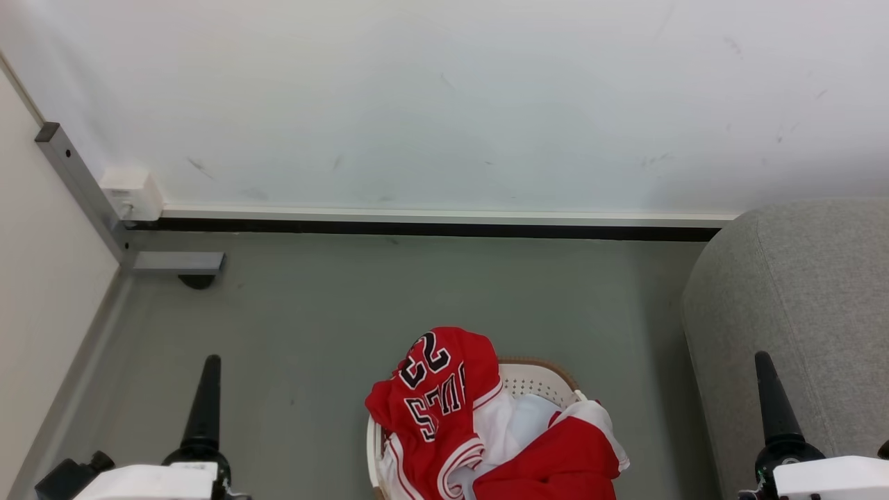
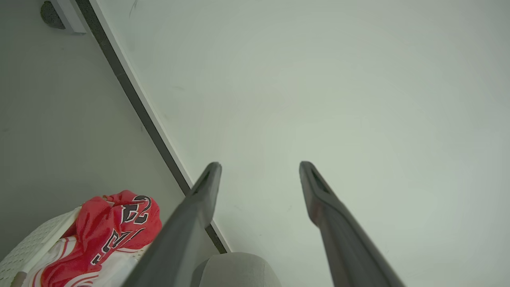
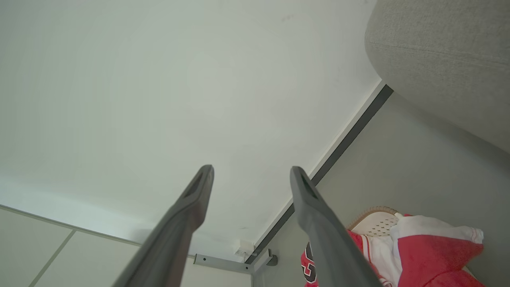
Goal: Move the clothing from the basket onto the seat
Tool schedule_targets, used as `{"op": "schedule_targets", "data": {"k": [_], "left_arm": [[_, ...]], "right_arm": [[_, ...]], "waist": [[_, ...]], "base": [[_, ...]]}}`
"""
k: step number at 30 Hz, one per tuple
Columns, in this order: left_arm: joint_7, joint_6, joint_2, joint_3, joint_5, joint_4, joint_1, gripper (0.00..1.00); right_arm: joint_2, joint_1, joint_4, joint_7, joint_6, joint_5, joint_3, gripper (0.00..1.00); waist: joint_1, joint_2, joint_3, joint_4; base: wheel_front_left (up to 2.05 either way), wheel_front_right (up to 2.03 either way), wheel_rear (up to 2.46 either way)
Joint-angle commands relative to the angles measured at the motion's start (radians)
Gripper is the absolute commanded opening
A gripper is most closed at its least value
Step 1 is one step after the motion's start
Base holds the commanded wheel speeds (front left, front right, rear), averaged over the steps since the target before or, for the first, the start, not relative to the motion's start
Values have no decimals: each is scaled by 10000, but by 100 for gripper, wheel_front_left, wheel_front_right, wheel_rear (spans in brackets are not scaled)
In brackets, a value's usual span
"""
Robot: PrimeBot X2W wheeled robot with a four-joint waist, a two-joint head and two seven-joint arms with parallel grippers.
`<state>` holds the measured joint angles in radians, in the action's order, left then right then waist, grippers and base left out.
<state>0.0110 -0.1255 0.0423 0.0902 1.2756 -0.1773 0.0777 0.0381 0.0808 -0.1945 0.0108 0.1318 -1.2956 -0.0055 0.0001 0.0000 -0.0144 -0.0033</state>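
Take the small oval cream plastic basket (image 1: 535,380), with its perforated walls and brown rim, as your reference. It stands on the grey floor (image 1: 333,312), a little way out from the white wall (image 1: 444,104).

Both garments are in the basket. The red-and-white jersey with black "23" and lettering (image 1: 434,396) is heaped on the basket's left side, and its top fold rises above the rim and spills over the far-left edge. The plain red piece with white trim (image 1: 555,462) lies on the basket's right side, with its white edge draped over the right rim. Between the two you can see some white fabric inside the basket.

The large grey woven-fabric seat (image 1: 799,312), with its rounded edges, stands to the right of the basket. It is clear of the basket, with a strip of floor between them, and nothing lies on the part of it you can see.

Your left claw (image 2: 259,165) hangs left of the basket, well apart from it. Its two long dark fingers are spread wide with nothing between them. Your right claw (image 3: 251,168) hangs right of the basket, in front of the seat's rounded side in the head view. It is spread just as wide and grips nothing. Neither claw touches the clothing or the basket.
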Motion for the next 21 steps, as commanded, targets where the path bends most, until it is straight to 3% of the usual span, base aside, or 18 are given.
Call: {"op": "schedule_targets", "data": {"k": [1, 21], "left_arm": [[95, -29, 78, 41, -424, 213, 247, 100], [802, 89, 260, -221, -5363, 365, 58, 100]], "right_arm": [[117, 304, 188, 97, -5, 372, 48, 100], [126, 343, -130, 802, -8, 4758, 540, 100]], "waist": [[0, 0, -1, -3], [0, 0, 85, -34]], "base": [[0, 0, 0], [0, 0, 0]]}}
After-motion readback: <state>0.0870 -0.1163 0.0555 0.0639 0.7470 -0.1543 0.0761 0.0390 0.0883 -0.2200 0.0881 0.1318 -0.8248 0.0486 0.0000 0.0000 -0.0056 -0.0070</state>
